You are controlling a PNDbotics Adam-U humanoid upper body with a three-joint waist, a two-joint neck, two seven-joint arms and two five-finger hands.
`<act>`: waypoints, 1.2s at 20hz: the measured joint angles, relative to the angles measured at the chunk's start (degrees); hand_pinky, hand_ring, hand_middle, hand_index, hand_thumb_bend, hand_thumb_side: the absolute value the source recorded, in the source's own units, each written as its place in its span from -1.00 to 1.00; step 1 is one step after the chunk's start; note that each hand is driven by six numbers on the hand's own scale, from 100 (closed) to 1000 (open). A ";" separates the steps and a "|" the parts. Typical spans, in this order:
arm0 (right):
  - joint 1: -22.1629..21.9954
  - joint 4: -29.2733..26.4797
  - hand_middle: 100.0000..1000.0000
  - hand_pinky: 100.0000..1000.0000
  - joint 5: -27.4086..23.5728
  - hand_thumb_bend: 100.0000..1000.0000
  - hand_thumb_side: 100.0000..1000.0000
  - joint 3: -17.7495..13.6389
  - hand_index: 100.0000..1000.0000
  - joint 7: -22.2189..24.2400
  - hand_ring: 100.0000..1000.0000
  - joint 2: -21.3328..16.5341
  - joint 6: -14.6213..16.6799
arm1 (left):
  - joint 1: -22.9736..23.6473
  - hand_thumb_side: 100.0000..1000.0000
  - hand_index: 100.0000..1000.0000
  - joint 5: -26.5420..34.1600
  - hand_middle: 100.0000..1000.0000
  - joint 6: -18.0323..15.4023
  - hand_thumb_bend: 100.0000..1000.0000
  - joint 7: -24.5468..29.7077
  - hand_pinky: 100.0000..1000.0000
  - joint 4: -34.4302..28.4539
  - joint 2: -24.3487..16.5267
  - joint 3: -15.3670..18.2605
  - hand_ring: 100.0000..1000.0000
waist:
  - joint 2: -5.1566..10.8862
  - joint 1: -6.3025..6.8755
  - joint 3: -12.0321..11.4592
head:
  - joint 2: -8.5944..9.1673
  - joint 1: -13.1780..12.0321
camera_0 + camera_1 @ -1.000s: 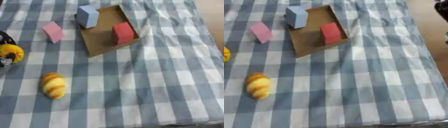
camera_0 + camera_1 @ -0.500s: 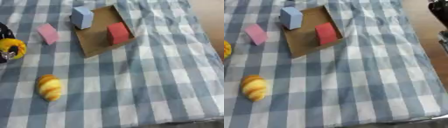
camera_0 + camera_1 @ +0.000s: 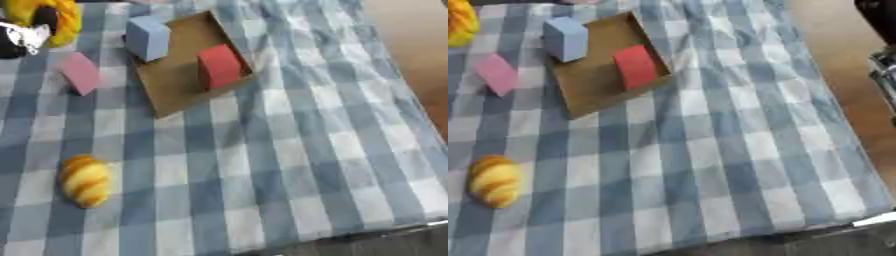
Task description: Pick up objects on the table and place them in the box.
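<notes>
A flat brown box [image 3: 179, 82] lies on the checked cloth at the upper middle, with a red block [image 3: 219, 66] standing inside it. A light blue block [image 3: 147, 37] sits at the box's far left rim. On the cloth left of the box lies a pink block [image 3: 80, 73]. A yellow bread roll [image 3: 85, 181] rests at the lower left. In the top left corner my left hand [image 3: 16, 41], black with white, is curled round a yellow thing [image 3: 48, 17]. A black and silver part of my right hand [image 3: 883, 62] shows at the right edge, off the table.
The blue and white checked cloth [image 3: 289, 165] covers the table. Its front edge [image 3: 376, 235] runs along the bottom right, and its right edge slants down the right side with brown floor [image 3: 416, 45] beyond.
My left hand has carried the yellow thing from the left edge, level with the box, up to the far left corner. The blocks, box and roll stayed put.
</notes>
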State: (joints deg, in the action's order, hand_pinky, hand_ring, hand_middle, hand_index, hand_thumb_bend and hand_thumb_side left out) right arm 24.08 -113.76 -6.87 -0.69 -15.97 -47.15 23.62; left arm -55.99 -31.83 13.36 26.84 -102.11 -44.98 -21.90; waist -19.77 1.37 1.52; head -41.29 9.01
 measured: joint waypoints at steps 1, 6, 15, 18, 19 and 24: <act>0.35 0.00 0.33 0.41 -0.18 -1.00 -0.05 0.01 0.47 0.15 0.39 0.00 -0.02 | -0.99 -0.36 0.16 0.30 0.00 -0.08 -1.00 -0.11 0.35 0.90 1.10 -0.24 0.09 | -0.33 0.12 0.41 | 0.22 -0.19; 2.16 0.00 0.32 0.41 -0.92 -1.00 -0.05 0.07 0.47 0.97 0.39 0.17 -0.03 | -5.20 -0.39 0.16 0.44 0.00 -1.15 -1.00 -1.16 0.35 6.00 5.89 -1.20 0.08 | -1.30 0.64 2.14 | 1.58 -1.70; 3.70 0.00 0.33 0.41 -2.44 -1.00 -0.05 0.05 0.47 1.75 0.39 0.98 -0.32 | -7.21 -0.52 0.16 -0.20 -0.01 -3.26 -1.00 -1.61 0.37 12.96 11.09 -3.00 0.08 | -2.11 0.67 3.04 | 2.04 -2.51; 4.28 0.00 0.33 0.41 -2.93 -1.00 -0.05 0.04 0.47 1.80 0.39 0.98 -0.31 | -6.76 -0.58 0.16 1.81 0.00 -3.52 -1.00 0.08 0.38 14.13 11.63 -4.40 0.08 | -2.11 0.67 3.16 | 1.71 -2.52; 4.43 0.00 0.33 0.41 -3.04 -1.00 -0.06 0.04 0.47 1.85 0.39 0.98 -0.32 | -6.48 -0.60 0.17 2.47 0.00 -3.53 -1.00 0.69 0.38 14.55 11.77 -4.83 0.08 | -2.11 0.66 3.21 | 1.50 -2.52; 4.69 0.00 0.33 0.41 -3.71 -1.00 -0.06 0.02 0.47 2.11 0.39 1.00 -0.37 | -5.50 -0.80 0.19 3.90 0.02 -3.82 -1.00 3.32 0.40 17.11 12.52 -6.57 0.10 | -2.11 0.67 3.55 | 0.90 -2.47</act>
State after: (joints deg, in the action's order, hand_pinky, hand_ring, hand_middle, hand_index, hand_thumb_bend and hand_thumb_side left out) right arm 28.77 -113.76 -10.57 -0.67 -13.87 -46.15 23.25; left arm -61.49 -27.93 9.54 30.16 -85.00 -32.46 -28.47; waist -21.87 2.04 5.07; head -40.39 6.54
